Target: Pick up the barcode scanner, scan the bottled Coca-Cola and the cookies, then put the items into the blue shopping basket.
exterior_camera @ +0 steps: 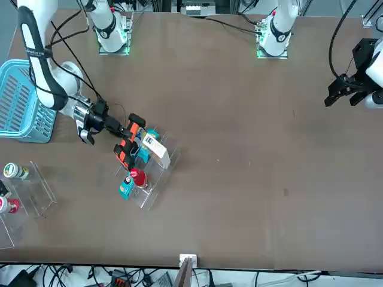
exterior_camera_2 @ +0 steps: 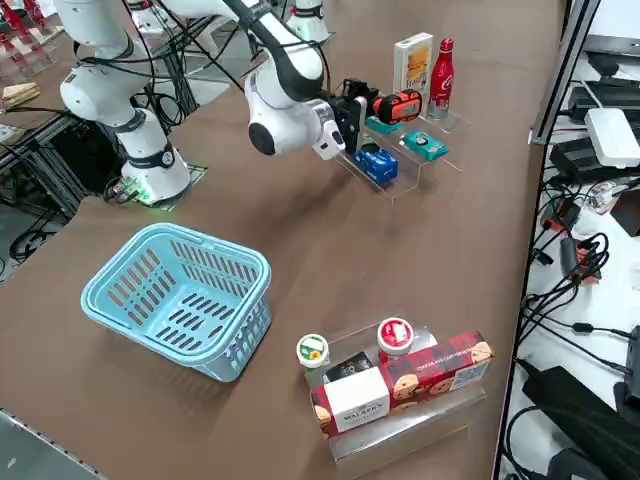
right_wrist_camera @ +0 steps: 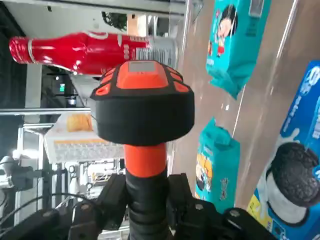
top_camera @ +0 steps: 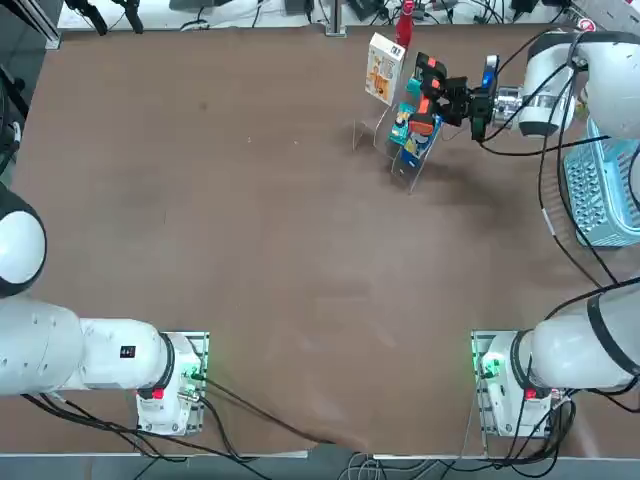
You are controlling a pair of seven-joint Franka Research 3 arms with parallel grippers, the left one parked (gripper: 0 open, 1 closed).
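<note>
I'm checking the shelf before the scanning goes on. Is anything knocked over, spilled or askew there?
Nothing stands out. The Coca-Cola bottle and cookie box stand upright on the clear rack, with the small packets in place. The right gripper is shut on the scanner, aimed at them.

Snack packets on a clear stand, more goods on a second one

A blue packet and two small teal packets sat on a clear tiered stand. Well apart, another clear stand held a red-and-white biscuit box and two small bottles.
</note>
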